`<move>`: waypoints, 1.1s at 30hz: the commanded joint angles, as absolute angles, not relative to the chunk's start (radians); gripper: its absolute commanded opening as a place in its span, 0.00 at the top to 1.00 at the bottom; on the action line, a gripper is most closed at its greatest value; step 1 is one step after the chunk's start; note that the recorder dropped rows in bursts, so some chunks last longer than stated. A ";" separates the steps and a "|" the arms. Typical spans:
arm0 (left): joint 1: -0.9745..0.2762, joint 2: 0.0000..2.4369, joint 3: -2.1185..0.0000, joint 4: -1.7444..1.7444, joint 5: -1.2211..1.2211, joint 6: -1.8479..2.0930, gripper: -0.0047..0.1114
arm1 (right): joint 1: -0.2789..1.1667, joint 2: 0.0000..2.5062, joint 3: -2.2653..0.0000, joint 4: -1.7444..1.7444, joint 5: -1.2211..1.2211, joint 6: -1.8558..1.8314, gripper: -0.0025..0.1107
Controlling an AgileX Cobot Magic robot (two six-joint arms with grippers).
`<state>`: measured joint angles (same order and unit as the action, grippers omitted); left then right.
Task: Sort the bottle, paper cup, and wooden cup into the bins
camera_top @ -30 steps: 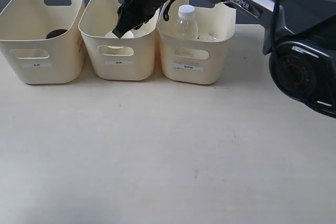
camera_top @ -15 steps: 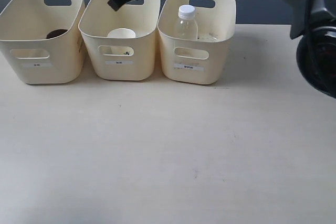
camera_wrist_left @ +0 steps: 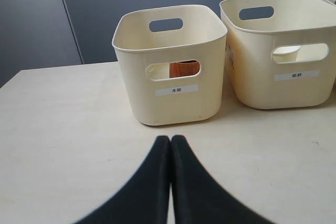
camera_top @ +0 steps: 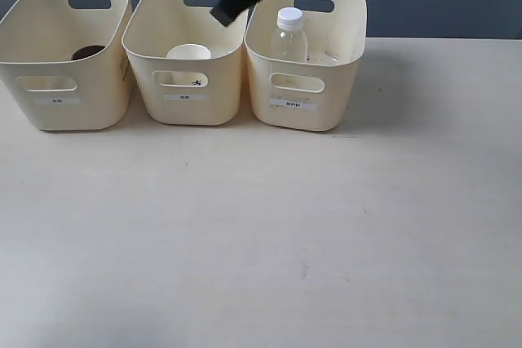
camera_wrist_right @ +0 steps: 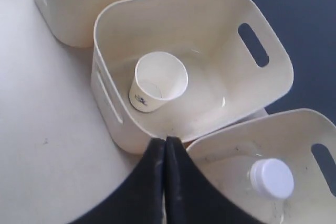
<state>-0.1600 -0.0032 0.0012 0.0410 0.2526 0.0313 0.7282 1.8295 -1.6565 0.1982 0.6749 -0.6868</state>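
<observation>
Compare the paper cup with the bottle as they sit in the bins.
The paper cup is opaque white and open-topped; the bottle is clear with a white screw cap. The paper cup is short; the bottle stands taller. The paper cup sits in the middle bin, the bottle in the right bin. Both stand upright.

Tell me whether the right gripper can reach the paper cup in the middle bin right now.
Probably yes: the right gripper hangs above the open-topped middle bin, and nothing covers the upright paper cup, though the jaws are shut.
</observation>
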 commanded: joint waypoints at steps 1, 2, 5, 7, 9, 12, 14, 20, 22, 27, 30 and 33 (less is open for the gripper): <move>-0.163 0.000 0.000 0.043 0.239 0.028 0.96 | 0.696 1.646 -1.368 0.193 0.471 -0.697 0.99; -0.163 0.000 0.000 0.043 0.239 0.028 0.96 | 0.688 1.610 -1.315 0.196 0.438 -0.697 0.99; -0.163 0.000 0.000 0.043 0.239 0.028 0.96 | 0.661 1.466 -1.143 0.193 0.363 -0.697 0.99; -0.163 0.000 0.000 0.043 0.239 0.028 0.96 | 0.643 1.368 -1.035 0.193 0.330 -0.697 0.99; -0.163 0.000 0.000 0.043 0.239 0.028 0.96 | 0.630 1.281 -0.952 0.193 0.328 -0.699 0.99; -0.163 0.000 0.000 0.043 0.239 0.028 0.96 | 0.628 1.140 -0.843 0.154 0.363 -0.702 0.99; -0.163 0.000 0.000 0.043 0.239 0.028 0.96 | 0.628 1.072 -0.800 0.156 0.365 -0.698 0.99; -0.163 0.000 0.000 0.043 0.239 0.028 0.96 | 0.628 0.889 -0.768 0.169 0.452 -0.547 0.99; -0.163 0.000 0.000 0.043 0.239 0.028 0.96 | 0.628 0.850 -0.768 0.169 0.458 -0.534 0.99; -0.163 0.000 0.000 0.043 0.239 0.028 0.96 | 0.628 0.801 -0.768 0.169 0.454 -0.534 0.99; -0.163 0.000 0.000 0.043 0.239 0.028 0.96 | 0.628 0.793 -0.768 0.169 0.454 -0.534 0.99; -0.163 0.000 0.000 0.043 0.239 0.028 0.96 | 0.628 0.793 -0.768 0.169 0.454 -0.534 0.99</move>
<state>-0.1600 -0.0032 0.0012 0.0410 0.2526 0.0313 0.6327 0.8002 -0.7757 0.1665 0.4516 -0.5375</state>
